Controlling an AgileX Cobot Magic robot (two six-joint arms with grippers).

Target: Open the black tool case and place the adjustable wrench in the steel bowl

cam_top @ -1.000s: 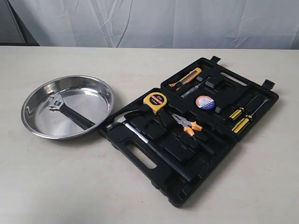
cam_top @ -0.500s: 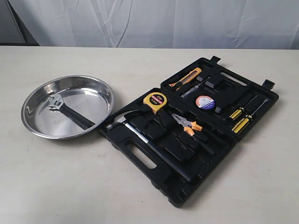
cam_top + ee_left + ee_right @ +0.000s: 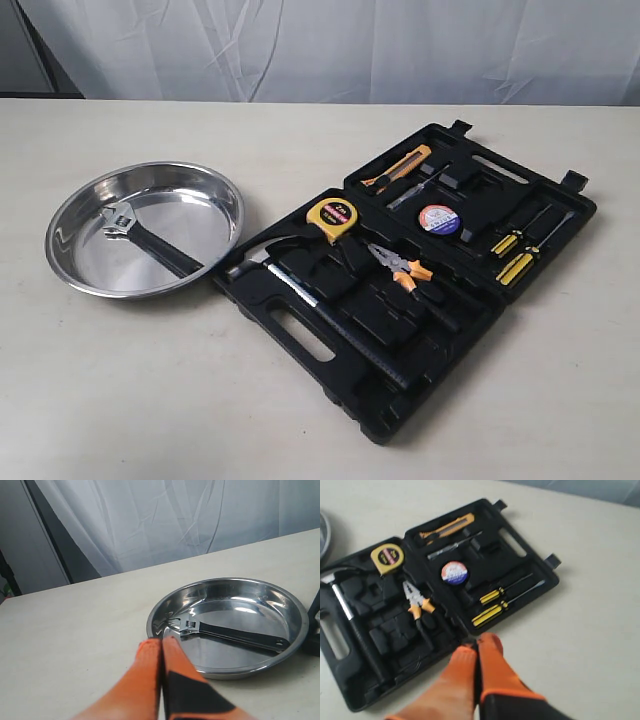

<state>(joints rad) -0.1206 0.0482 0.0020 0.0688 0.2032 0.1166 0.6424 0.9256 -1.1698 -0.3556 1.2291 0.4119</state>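
**No change on the table**

Across the exterior pictures, nothing has moved. The wrench point(image 3: 150, 243), just ahead of the left claw point(image 3: 161, 645), lies in the bowl point(image 3: 60, 225) at the same angle as a second ago, with its handle pointing toward the case point(image 3: 380, 300). The case, open on the surface point(image 3: 150, 400) ahead of the right claw point(image 3: 477, 647), has not shifted, and neither have its tools. Whether either claw has moved cannot be told, because only the wrist views show them and those come with no earlier picture.
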